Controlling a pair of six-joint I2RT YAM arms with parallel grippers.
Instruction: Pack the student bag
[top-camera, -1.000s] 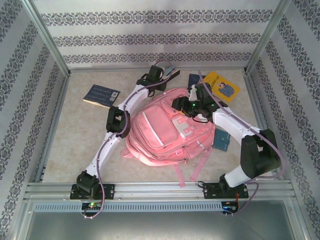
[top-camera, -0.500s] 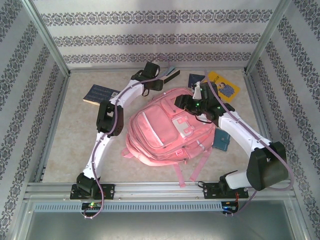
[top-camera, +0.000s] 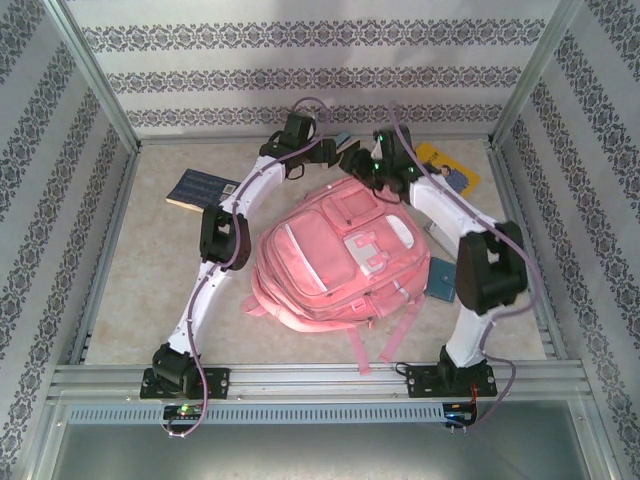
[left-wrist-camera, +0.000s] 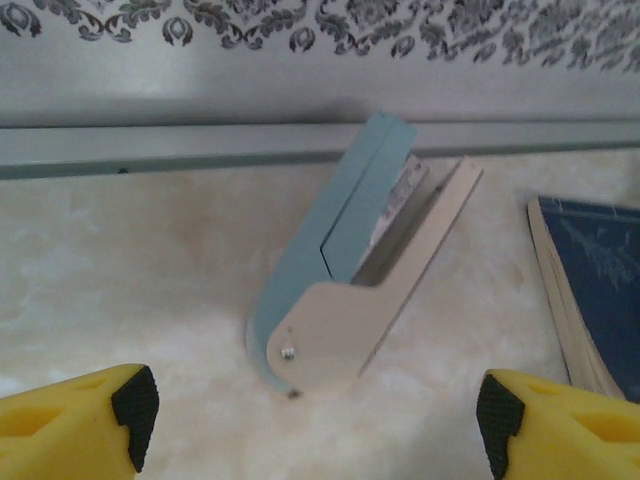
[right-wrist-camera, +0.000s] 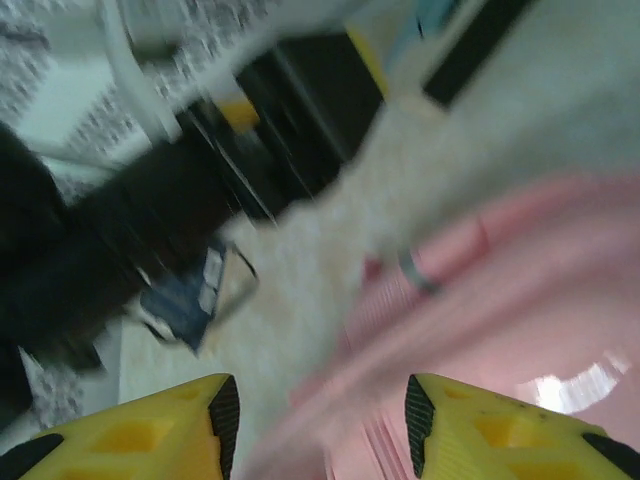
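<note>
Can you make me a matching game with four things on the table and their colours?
Things:
1. backpack
2. stapler
3. book left of the backpack
4. book in the far right corner

Colours:
A. yellow
B. pink
C. dark blue
D. blue-green and cream

Pairs: 1-B, 2-D, 3-C, 4-A

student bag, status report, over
Left gripper open, empty, stapler on table ahead. Right gripper at student bag top, blurred, grip unclear. Student bag mid-table, front up.
</note>
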